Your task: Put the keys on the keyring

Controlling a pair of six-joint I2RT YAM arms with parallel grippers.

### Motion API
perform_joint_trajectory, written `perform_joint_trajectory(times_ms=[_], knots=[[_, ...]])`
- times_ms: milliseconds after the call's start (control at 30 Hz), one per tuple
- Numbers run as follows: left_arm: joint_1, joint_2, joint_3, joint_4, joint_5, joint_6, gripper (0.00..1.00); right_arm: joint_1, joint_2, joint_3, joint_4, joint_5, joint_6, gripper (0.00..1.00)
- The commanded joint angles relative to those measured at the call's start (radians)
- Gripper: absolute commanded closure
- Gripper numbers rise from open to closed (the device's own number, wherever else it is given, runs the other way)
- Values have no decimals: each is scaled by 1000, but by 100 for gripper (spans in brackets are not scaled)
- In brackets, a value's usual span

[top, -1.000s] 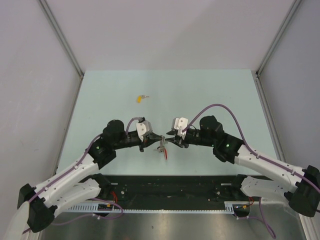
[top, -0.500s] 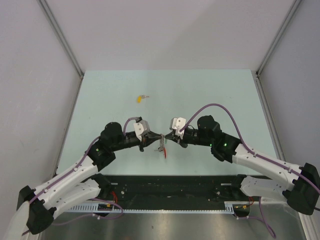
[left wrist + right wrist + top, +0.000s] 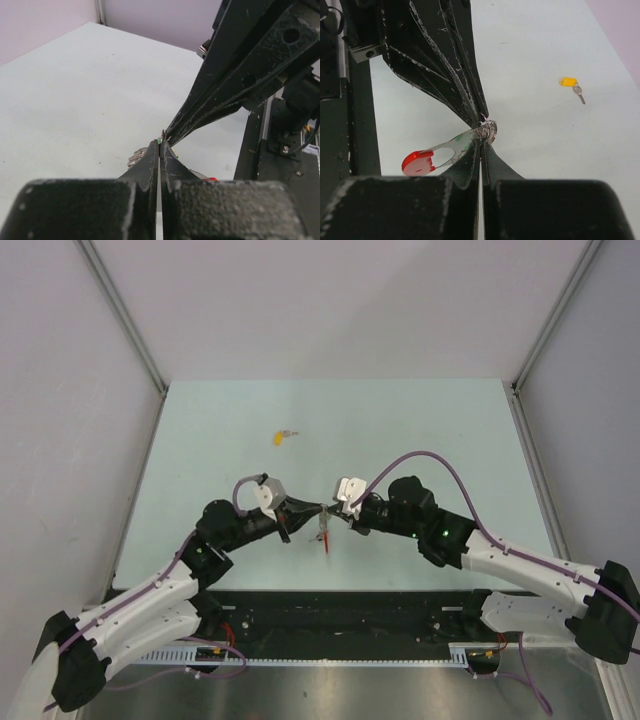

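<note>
My left gripper (image 3: pixel 319 508) and right gripper (image 3: pixel 329 513) meet tip to tip above the near middle of the table, both shut. The keyring (image 3: pixel 489 129) shows as a silver coil at their tips, with a flat metal tag ending in a red piece (image 3: pixel 418 162) hanging toward the near edge. My right gripper (image 3: pixel 482 140) pinches just under the coil. A sliver of the green key (image 3: pixel 159 140) sits between the tips of my left gripper (image 3: pixel 160 144). The yellow key (image 3: pixel 279 436) (image 3: pixel 568 81) lies alone on the table farther back.
The pale green table (image 3: pixel 420 430) is walled by grey panels on the left, back and right. A black rail (image 3: pixel 340 605) runs along the near edge by the arm bases. The right arm's purple cable (image 3: pixel 430 455) loops above its wrist.
My right gripper has closed on the keyring's coil. Both wrists have shifted slightly left and the left wrist has rolled. The yellow key has not moved.
</note>
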Motion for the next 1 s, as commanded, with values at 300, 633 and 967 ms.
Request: perform_joint_trajectory(times_ms=[300, 633, 967], knots=[[-46, -39, -145, 429, -133, -174, 99, 52, -8, -18, 83, 158, -16, 100], [-46, -142, -106, 133, -143, -102, 66, 62, -26, -11, 60, 119, -63, 100], [-32, -44, 109, -316, -83, 114, 54, 79, -20, -1, 31, 115, -89, 100]])
